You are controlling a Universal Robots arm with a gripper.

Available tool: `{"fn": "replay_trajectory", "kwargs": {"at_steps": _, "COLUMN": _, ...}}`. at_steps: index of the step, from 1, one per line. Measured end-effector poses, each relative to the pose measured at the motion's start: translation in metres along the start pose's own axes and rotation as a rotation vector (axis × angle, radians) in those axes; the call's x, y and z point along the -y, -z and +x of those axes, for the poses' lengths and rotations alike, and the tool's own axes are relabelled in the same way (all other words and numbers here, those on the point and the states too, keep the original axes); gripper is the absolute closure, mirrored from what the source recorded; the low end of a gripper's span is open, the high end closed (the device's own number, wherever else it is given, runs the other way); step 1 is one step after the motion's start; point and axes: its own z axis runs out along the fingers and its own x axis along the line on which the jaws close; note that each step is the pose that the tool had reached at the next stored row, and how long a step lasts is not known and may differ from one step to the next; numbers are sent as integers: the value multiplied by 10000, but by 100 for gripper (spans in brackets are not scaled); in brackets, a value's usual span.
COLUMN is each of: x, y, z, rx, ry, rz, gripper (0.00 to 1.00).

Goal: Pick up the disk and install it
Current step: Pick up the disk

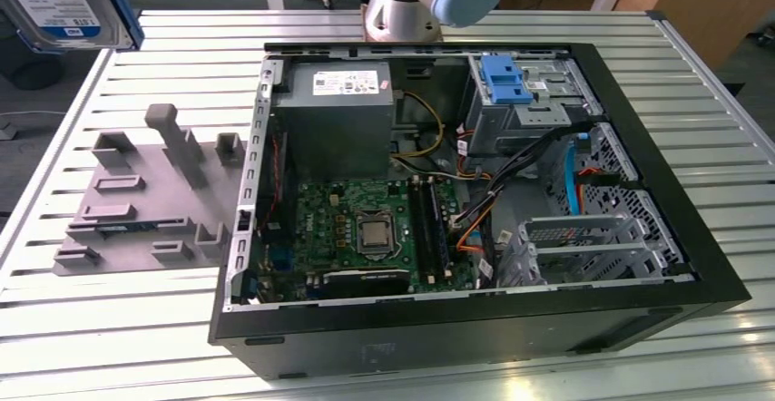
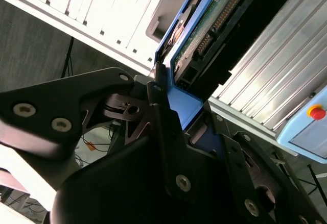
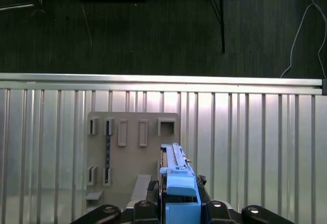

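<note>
Blue-framed disk (image 1: 54, 2) looks silver-topped; ribbed table (image 1: 122, 347) silvery-white.

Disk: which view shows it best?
Second wrist view: the disk is close, circuit-board side showing, clamped in the end effector. Exterior view catches its labelled face, cropped at that view's top-left. First wrist view sees it edge-on.

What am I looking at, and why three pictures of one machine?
It is a robot arm at a slatted metal table. The exterior view comes from a camera standing off the arm; it shows an open computer case and a grey slotted tray on the table. The two wrist views come from cameras riding on the arm. In the second wrist view its black claw is shut on the disk, a hard drive in a blue frame, held off the table.
</note>
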Motion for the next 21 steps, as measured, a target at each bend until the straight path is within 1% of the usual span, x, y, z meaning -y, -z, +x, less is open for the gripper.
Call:
{"fn": "replay_trajectory", "kwargs": {"at_steps": 11, "x": 66, "y": 1, "z": 0, "rx": 0, "ry": 0, "rz": 0, "gripper": 64}}
{"fn": "replay_trajectory", "kwargs": {"at_steps": 12, "x": 75, "y": 1, "z": 0, "rx": 0, "ry": 0, "rz": 1, "gripper": 64}}
{"fn": "replay_trajectory", "kwargs": {"at_steps": 13, "x": 97, "y": 2, "z": 0, "rx": 0, "ry": 0, "rz": 0, "gripper": 64}}
{"fn": "replay_trajectory", "kwargs": {"at_steps": 21, "x": 139, "y": 2, "z": 0, "rx": 0, "ry": 0, "rz": 1, "gripper": 64}}
